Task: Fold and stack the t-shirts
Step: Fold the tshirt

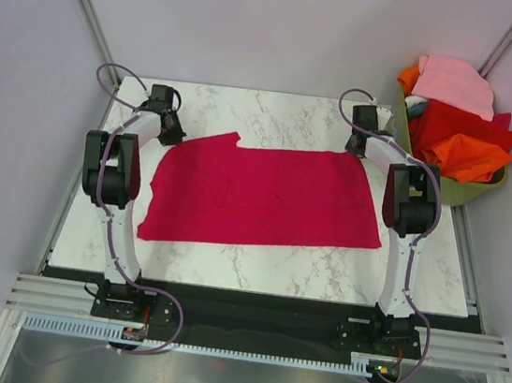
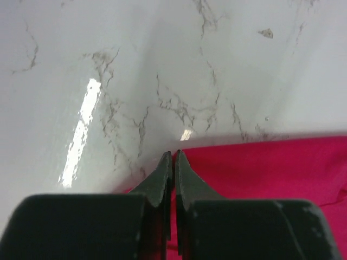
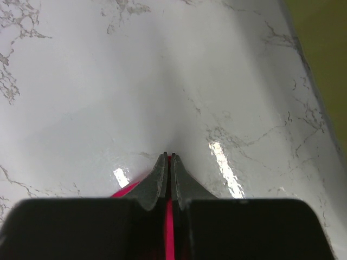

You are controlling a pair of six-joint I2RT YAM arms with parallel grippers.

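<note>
T-shirt (image 1: 260, 197): only wrist views show left end effector (image 2: 173, 154), right end effector (image 3: 169, 156) closed, probably pinching it.

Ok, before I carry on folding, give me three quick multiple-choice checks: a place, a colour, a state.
1. Where is the basket? A near left; B by the table's far right corner; C table centre.
2. The spread t-shirt is: A crimson; B orange; C pink.
3. The left gripper and right gripper: A both open; B one open; C both shut on the t-shirt.
Answers: 1 B, it sits top right in the overhead view. 2 A, the flat cloth is crimson. 3 C, both wrist views show jaws pressed together with red cloth between.
</note>
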